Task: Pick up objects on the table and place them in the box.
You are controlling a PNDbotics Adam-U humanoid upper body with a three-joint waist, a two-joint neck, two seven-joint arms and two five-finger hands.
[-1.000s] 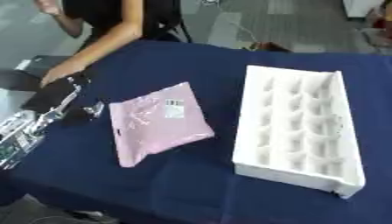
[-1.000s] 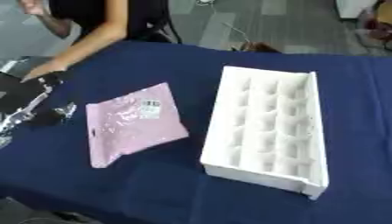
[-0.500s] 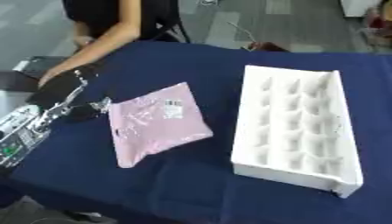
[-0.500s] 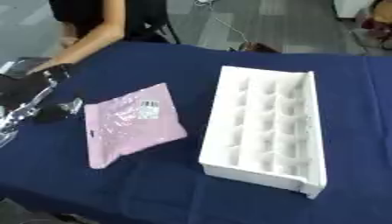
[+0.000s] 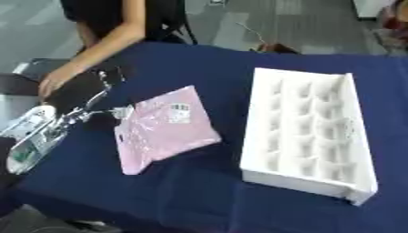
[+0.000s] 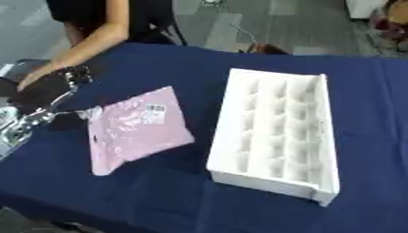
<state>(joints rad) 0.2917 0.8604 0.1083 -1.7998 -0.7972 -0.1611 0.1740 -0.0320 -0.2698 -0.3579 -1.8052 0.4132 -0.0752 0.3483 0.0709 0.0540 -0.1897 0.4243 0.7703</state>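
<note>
- Fingers (image 5: 119,110) of our left hand (image 5: 76,116) reach in from the left side; their tips lie at the left edge of the pink packet (image 5: 165,129), touching or just short of it, and we cannot tell whether they are apart, together or pinching that edge.
- We see our left arm as a silver and black limb running down toward the lower left corner; our right hand shows in neither eye view.
- Lying flat on the blue table (image 5: 199,195), the pink packet sits left of centre, its long axis running from the near left to the far right, with a small white label (image 5: 180,109) near its far end.
- From our fingers the packet lies to the right and slightly nearer, so we judge the left hand to be the one for this pick, and the grasp should come at the packet's left edge.
- Well to the right of the packet, with a strip of bare cloth between, stands the white box (image 6: 279,132), a long tray of small compartments that look empty, its long axis running near to far.
- Farther off, at the far left, a person's hand (image 5: 54,83) rests on dark things at the table's edge, apart from the packet.
</note>
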